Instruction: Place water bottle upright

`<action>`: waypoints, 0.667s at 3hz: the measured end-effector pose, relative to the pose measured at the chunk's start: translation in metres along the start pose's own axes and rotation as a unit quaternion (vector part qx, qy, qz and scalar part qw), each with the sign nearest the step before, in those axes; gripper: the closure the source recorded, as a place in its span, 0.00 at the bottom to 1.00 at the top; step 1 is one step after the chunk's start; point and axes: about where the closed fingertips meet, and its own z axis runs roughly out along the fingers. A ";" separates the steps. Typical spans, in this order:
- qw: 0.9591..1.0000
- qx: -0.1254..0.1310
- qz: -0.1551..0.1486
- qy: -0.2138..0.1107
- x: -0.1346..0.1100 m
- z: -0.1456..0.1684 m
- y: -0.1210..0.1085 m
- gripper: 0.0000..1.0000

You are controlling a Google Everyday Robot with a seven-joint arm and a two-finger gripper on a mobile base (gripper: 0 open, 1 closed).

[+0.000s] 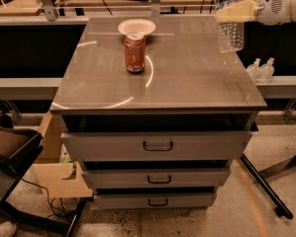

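Observation:
The water bottle [230, 26] is a clear ribbed plastic bottle with a label band near its neck. It hangs upright at the top right, its base just above the far right part of the grey cabinet top [187, 78]. My gripper [235, 11] comes in from the right and is shut on the water bottle, its cream fingers [239, 10] clamped across the upper body. The bottle's cap is cut off by the top edge.
An orange-red soda can [135, 52] stands mid-top, a white paper bowl [136, 27] behind it. Two tiny clear spout bottles [261, 69] sit on a ledge to the right. The cabinet has three drawers [158, 145]. A brown chair [10, 142] is at the left.

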 end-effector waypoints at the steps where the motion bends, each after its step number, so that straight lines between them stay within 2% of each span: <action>1: 0.997 -0.018 -0.052 -0.054 0.008 -0.003 0.008 1.00; 2: 0.997 -0.018 -0.055 -0.056 0.011 0.002 0.009 1.00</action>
